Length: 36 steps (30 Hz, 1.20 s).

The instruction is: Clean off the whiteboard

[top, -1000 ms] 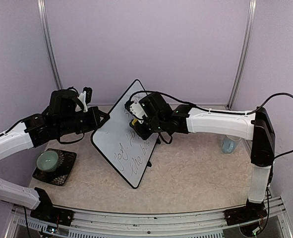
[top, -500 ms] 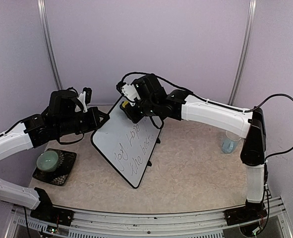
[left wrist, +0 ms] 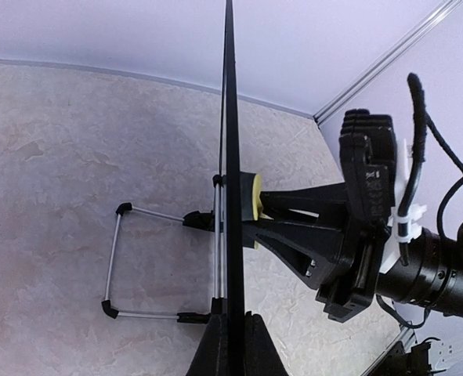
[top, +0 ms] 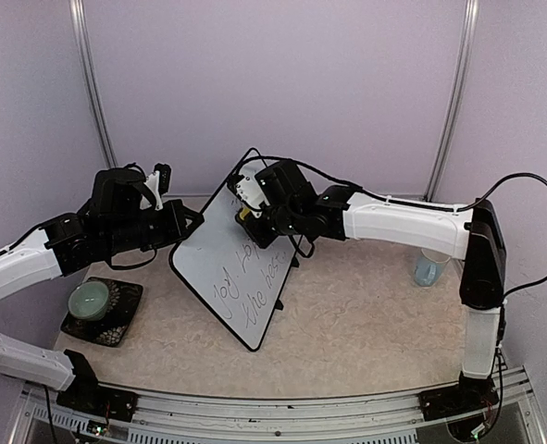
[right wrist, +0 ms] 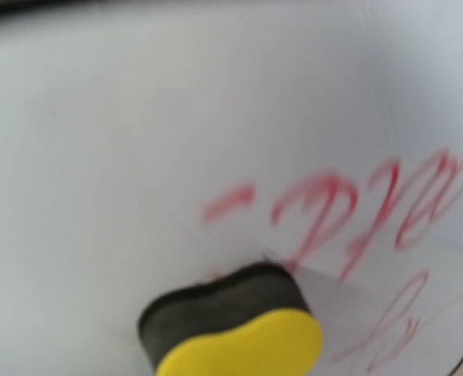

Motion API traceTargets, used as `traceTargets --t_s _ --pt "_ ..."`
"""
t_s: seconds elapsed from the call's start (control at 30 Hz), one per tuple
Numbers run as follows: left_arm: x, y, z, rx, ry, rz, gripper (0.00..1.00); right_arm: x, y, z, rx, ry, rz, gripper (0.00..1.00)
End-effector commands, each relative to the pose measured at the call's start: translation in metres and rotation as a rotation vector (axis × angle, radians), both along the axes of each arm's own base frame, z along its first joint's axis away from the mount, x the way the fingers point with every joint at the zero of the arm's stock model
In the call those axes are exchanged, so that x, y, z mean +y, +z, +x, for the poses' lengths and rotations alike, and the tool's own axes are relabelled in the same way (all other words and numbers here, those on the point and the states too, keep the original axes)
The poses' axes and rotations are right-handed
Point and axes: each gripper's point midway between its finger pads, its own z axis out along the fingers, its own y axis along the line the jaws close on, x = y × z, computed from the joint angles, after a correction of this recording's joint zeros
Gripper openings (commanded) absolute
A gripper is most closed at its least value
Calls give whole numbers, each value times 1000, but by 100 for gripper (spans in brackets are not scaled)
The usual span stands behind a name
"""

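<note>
Right tool (top: 248,215) closed on a yellow sponge eraser (right wrist: 235,333), dark felt face pressed against the whiteboard (top: 219,264), upper part. Left tool (top: 188,225) clamped tight on the board's left edge. Whiteboard stands tilted at mid-surface (top: 366,324), propped on a wire stand (left wrist: 113,266). Handwriting (top: 250,282) covers the lower half, starting just beside the eraser.

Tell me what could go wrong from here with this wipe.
1. The left gripper pinches the whiteboard by one edge only. The right gripper pressing the yellow sponge eraser against it may twist the board or tip it on its wire stand.
2. Handwriting covers the board's lower half, so strokes kept near the top would likely miss it.
</note>
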Motion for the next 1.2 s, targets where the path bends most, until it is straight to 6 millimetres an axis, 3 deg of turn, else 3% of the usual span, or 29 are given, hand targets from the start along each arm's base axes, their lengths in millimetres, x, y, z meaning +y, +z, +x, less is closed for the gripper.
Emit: traceTargets --t_s 0.0,0.2,0.47,0.7,0.8,1.17 --pt "-16 6 -20 11 -118 -24 0 -8 -39 -13 75 25 -62 0" --pt "-17 8 -20 10 -121 -27 0 -7 -35 -11 67 23 -54 0" --pt "-20 8 -19 15 -127 -26 0 14 14 7 -11 30 8 0" --pt "-21 8 -21 15 -129 -26 0 27 39 18 -61 32 30 0" --pt "-20 8 -21 15 -129 -26 0 27 36 19 -56 31 21 0" --pt "-20 11 -22 9 -131 -28 0 -3 -22 2 25 12 -78 0"
